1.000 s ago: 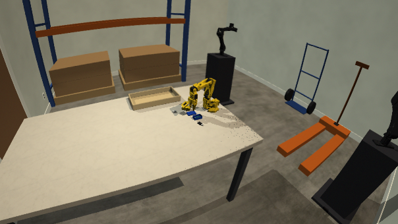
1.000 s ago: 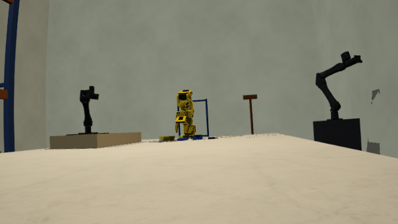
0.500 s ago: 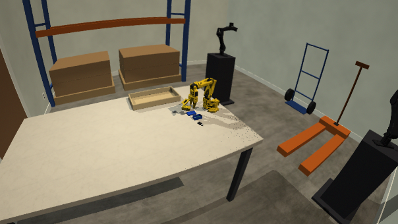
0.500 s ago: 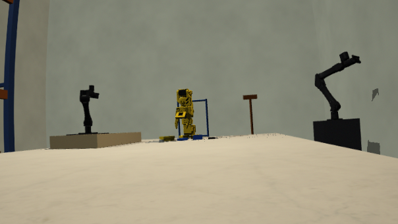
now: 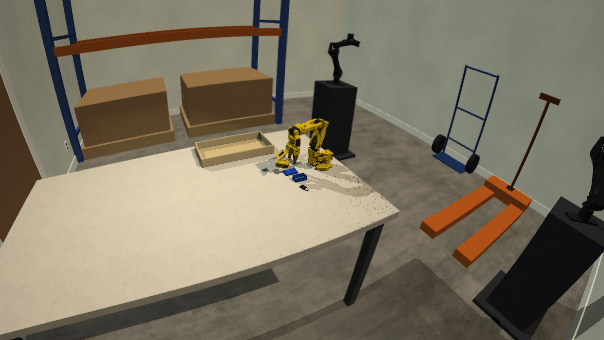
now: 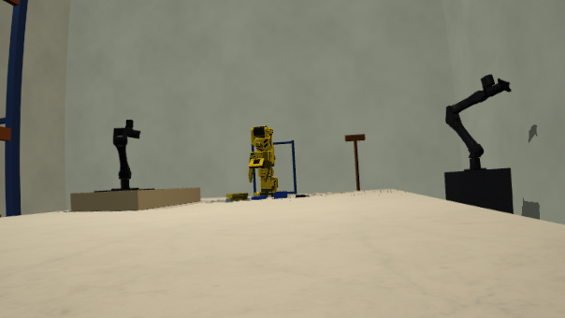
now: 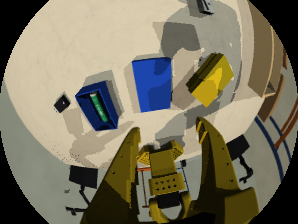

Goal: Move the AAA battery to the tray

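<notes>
Left to right in the wrist view, one small dark item lies near the blue box. That one box stands open, and one green AAA battery lies inside it. A strip of tabletop separates it from one flat blue lid. The tool hangs partly open, holding nothing, with room between its two fingers. Farther right come one small grey item, at the upper edge, and one yellow block, set apart from the lid. One walled tray stands beyond the block.

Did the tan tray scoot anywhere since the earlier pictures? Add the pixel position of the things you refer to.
No. In the top view, the tan tray (image 5: 235, 154) (image 6: 103, 202) (image 7: 261, 55) sits at the same spot by the far edge of the table (image 5: 150, 215) (image 6: 281, 257) (image 7: 40, 60), not shifted either way.
</notes>
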Motion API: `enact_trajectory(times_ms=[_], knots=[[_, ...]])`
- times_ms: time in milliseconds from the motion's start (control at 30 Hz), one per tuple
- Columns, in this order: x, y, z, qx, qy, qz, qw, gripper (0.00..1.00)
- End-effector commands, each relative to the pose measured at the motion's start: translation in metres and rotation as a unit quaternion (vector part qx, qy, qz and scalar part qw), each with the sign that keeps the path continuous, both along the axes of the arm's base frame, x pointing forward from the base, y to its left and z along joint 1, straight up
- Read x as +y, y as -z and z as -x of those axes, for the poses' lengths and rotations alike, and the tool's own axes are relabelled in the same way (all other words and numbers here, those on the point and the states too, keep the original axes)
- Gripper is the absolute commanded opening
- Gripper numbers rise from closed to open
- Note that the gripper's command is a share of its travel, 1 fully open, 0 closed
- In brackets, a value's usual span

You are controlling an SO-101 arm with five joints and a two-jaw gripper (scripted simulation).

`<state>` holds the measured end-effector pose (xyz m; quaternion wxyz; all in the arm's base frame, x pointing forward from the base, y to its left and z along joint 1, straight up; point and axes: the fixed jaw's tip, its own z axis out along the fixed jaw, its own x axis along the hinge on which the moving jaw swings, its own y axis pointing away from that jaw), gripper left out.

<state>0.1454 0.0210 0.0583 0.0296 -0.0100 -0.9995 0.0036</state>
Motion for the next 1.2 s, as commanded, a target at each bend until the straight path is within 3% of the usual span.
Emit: enact_trajectory(times_ms=[0, 1167], knots=[[-0.0006, -0.0085, -0.0068, -0.030, -0.001, -0.003, 1.000, 0.28], [-0.0002, -0.0162, -0.0118, -0.030, -0.001, -0.003, 1.000, 0.28]])
